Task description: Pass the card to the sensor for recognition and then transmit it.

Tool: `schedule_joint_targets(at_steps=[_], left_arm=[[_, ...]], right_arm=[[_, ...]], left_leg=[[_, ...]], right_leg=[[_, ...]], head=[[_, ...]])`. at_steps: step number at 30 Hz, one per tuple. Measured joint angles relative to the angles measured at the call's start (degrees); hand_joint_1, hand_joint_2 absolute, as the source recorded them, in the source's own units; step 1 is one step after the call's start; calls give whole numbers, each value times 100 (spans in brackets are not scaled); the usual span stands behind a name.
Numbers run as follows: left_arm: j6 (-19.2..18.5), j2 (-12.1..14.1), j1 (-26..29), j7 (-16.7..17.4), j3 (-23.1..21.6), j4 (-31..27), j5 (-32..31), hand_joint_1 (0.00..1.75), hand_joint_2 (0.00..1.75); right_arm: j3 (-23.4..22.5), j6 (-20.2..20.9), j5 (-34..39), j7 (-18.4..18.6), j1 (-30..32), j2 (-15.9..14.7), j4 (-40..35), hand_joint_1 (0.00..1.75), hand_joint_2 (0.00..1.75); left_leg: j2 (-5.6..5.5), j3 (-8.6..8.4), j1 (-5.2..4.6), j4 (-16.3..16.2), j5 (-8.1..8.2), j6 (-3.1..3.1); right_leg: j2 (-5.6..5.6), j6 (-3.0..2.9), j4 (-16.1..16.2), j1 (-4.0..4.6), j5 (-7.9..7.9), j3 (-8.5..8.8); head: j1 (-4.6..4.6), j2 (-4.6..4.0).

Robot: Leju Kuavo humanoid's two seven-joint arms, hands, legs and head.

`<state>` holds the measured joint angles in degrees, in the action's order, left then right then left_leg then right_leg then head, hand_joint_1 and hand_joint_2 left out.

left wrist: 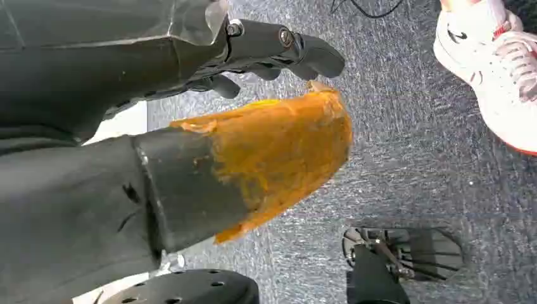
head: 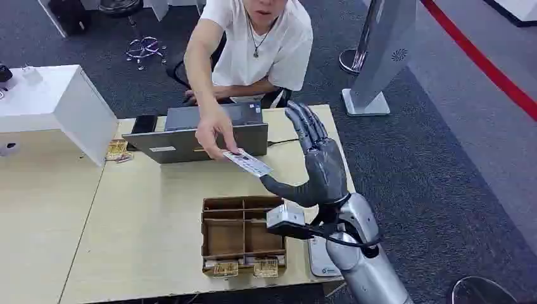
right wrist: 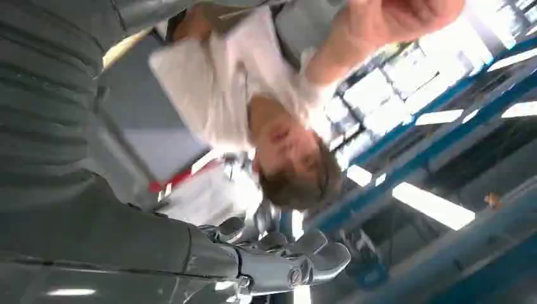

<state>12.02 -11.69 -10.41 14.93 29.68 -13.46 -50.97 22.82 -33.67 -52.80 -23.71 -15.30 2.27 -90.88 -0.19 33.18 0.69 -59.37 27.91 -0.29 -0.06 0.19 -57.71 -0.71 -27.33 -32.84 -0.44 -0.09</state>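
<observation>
A person's hand holds the white card over the table, pinching its far end. My right hand is raised just right of the card, fingers straight up and spread, its thumb stretched toward the card's near end. I cannot tell whether the thumb tip touches the card; nothing is gripped. In the right wrist view the right hand's fingers point past the person's head. A white flat sensor lies on the table under my right forearm. My left hand hangs over the carpet, holding nothing, its thumb wrapped in orange tape.
A grey laptop-like unit stands between the person and the card. A cardboard divided box sits at the table's near edge, left of my right arm. A white cabinet stands at far left. A person's white shoe rests on the carpet.
</observation>
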Motion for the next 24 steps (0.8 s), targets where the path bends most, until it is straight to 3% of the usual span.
schedule_joint_targets(at_steps=[3,8,16,17,18,19,24], left_arm=[[-41,-11,-7,32,-33,0,-81,0,0],[-90,-37,-18,81,-85,0,-203,0,0],[-177,-48,-38,116,-127,0,-321,0,0],[-181,-46,-41,116,-133,0,-341,0,0],[-184,-46,-42,118,-140,0,-365,0,0],[-188,-48,-43,118,-146,0,-374,0,0],[-258,-48,-51,127,-197,0,-446,0,0]], right_arm=[[89,-512,-1234,303,-38,4,24,0,175],[39,-567,-2810,504,-41,122,-37,0,175],[46,-576,-3576,1245,-100,131,-227,2,175],[56,-576,-3598,1326,-109,131,-251,154,175],[68,-576,-3605,1374,-119,129,-260,154,175],[83,-576,-3607,1418,-128,127,-267,175,175],[175,-576,-3607,1591,-151,98,-306,175,175]], left_leg=[[0,0,0,0,0,0],[0,0,0,0,0,0],[0,0,0,0,0,0],[0,0,0,0,0,0],[0,0,0,-1,0,0],[0,0,0,-1,0,0],[0,0,0,-1,0,0]], right_leg=[[0,0,0,0,0,0],[-1,0,0,0,0,0],[0,0,0,0,0,0],[0,0,0,0,0,0],[0,0,0,0,0,0],[0,0,0,0,0,0],[0,0,0,0,0,-1]], head=[[0,0],[0,0],[0,0],[0,0],[0,0],[0,0],[0,0]])
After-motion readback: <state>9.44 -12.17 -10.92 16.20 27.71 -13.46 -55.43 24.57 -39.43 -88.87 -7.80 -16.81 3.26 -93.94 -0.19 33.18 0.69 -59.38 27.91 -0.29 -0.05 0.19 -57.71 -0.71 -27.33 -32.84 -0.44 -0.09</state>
